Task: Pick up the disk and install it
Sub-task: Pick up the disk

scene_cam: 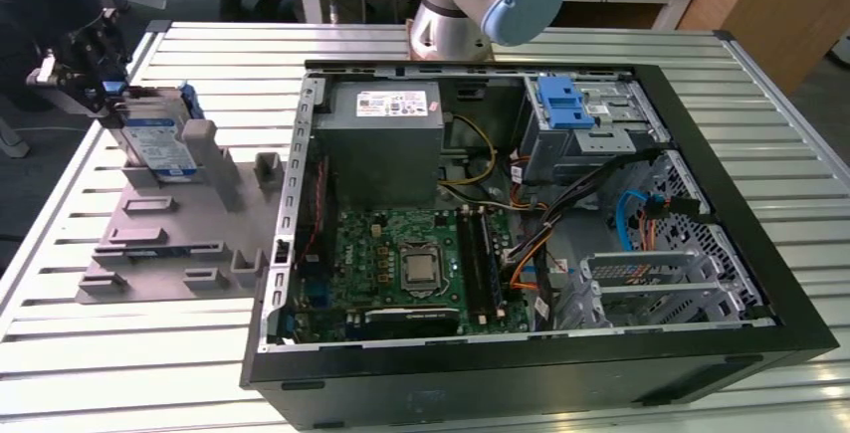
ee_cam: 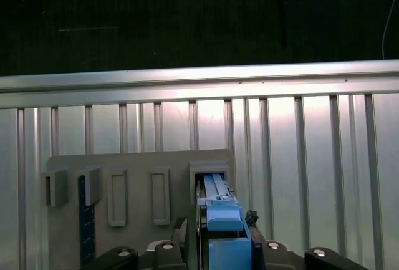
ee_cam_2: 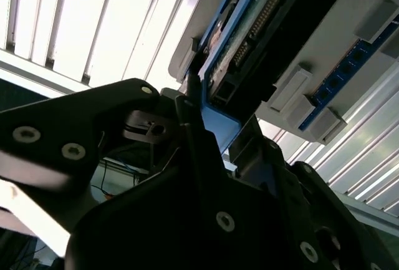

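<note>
The disk (scene_cam: 157,140), a silver drive with a white-and-blue label in a blue bracket, stands on edge at the far end of the grey holder plate (scene_cam: 159,244), at the exterior view's left. My gripper (scene_cam: 117,105) is at its top edge, closing on the disk. In the first wrist view the blue bracket of the disk (ee_cam: 219,215) runs between my black fingers (ee_cam: 181,229), above a slot block of the holder. In the second wrist view the disk (ee_cam_2: 249,27) shows its connector edge just past my gripper (ee_cam_2: 206,117).
An open black computer case (scene_cam: 743,184) lies on the slatted metal table (scene_cam: 133,373), with a drive cage with a blue latch (scene_cam: 578,114) and a grey power supply (scene_cam: 385,144) inside. The arm's base (scene_cam: 465,5) stands behind the case. The holder has several empty slot blocks (ee_cam: 117,198).
</note>
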Robot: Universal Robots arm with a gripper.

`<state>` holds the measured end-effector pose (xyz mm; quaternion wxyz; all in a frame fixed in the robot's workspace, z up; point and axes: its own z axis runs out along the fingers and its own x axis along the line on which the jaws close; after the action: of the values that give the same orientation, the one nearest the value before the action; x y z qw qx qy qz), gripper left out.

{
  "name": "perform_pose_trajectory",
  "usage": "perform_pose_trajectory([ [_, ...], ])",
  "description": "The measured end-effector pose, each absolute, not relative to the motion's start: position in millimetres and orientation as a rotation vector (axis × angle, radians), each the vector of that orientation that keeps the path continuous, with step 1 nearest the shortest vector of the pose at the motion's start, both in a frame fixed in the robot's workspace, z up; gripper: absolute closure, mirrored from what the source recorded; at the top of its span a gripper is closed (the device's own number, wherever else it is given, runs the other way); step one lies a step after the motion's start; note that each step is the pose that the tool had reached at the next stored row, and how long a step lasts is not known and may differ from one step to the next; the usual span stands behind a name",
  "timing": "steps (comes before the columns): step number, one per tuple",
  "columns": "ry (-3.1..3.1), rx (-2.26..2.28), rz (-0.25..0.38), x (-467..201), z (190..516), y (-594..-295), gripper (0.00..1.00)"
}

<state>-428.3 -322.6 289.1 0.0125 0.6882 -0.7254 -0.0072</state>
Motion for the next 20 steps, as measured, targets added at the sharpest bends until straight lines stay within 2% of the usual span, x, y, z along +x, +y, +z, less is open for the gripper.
perform_pose_trajectory([
  [1, -2.261, 2.145, -0.022, -428.3, 289.1, -322.6, 0.55],
  [3, -2.261, 2.145, -0.023, -428.4, 289.1, -322.6, 0.63],
  [20, -2.261, 2.145, -0.022, -428.3, 302.2, -322.6, 0.63],
])
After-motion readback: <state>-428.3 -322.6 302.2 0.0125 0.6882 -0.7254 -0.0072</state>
